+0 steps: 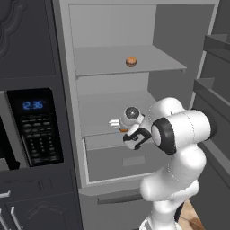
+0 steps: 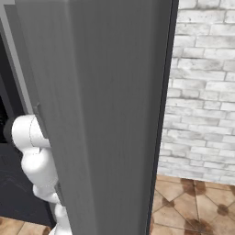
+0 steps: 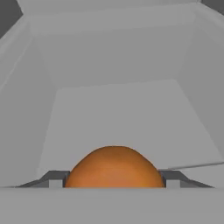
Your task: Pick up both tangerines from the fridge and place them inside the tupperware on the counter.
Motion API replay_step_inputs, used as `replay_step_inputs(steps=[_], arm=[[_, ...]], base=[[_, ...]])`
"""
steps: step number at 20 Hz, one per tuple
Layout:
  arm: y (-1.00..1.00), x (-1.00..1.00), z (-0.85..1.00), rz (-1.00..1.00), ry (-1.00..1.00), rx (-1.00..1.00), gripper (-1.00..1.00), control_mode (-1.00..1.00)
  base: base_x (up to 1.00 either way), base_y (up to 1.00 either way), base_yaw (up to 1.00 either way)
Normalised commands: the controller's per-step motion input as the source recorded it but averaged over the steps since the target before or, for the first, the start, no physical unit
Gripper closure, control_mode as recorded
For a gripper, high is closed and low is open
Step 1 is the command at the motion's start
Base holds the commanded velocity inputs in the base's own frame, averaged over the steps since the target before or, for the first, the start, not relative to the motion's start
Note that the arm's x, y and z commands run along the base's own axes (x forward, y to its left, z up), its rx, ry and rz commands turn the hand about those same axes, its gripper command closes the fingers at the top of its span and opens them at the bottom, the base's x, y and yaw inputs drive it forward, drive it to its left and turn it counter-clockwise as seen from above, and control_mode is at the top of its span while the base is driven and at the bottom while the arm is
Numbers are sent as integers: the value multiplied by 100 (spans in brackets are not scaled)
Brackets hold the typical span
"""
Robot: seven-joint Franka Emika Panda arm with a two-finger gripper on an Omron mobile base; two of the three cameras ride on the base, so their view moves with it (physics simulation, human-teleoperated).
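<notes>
Reaching into the open fridge (image 1: pixel 112 27) at the centre of the left base view, the white arm holds its fingers (image 3: pixel 113 184) over the middle shelf (image 1: pixel 108 110). In the hand view the two dark fingertips (image 3: pixel 54 178) stand on either side of a bright orange tangerine (image 3: pixel 114 168) at the bottom centre of the frame, closed against its flanks, with the pale grey shelf floor and back wall stretching away above it. In the left base view a sliver of that orange shows just below the wrist, left of the arm's dark joint. The second tangerine (image 1: pixel 130 62), duller and browner, sits alone on the upper shelf (image 1: pixel 103 63), right of centre in the upper part of the frame. A black microwave (image 1: pixel 33 128) with a blue clock display stands at the left edge. In the right base view the fridge door (image 2: pixel 101 114) stands across the middle of the frame, with a white brick wall (image 2: pixel 202 92) and a tiled floor (image 2: pixel 193 206) at right.
</notes>
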Motion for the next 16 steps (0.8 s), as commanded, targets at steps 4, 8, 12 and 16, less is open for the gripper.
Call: replay_step_inputs(steps=[4,8,12,16], arm=[[-2,-42,47,-28,0,0,100,-100],[0,-39,49,-20,0,0,100,-100],[0,-23,57,-16,0,0,100,-100],[0,-13,75,-6,5,0,100,-100]], base=[[0,0,0],[0,0,0],[0,0,0],[0,0,0]])
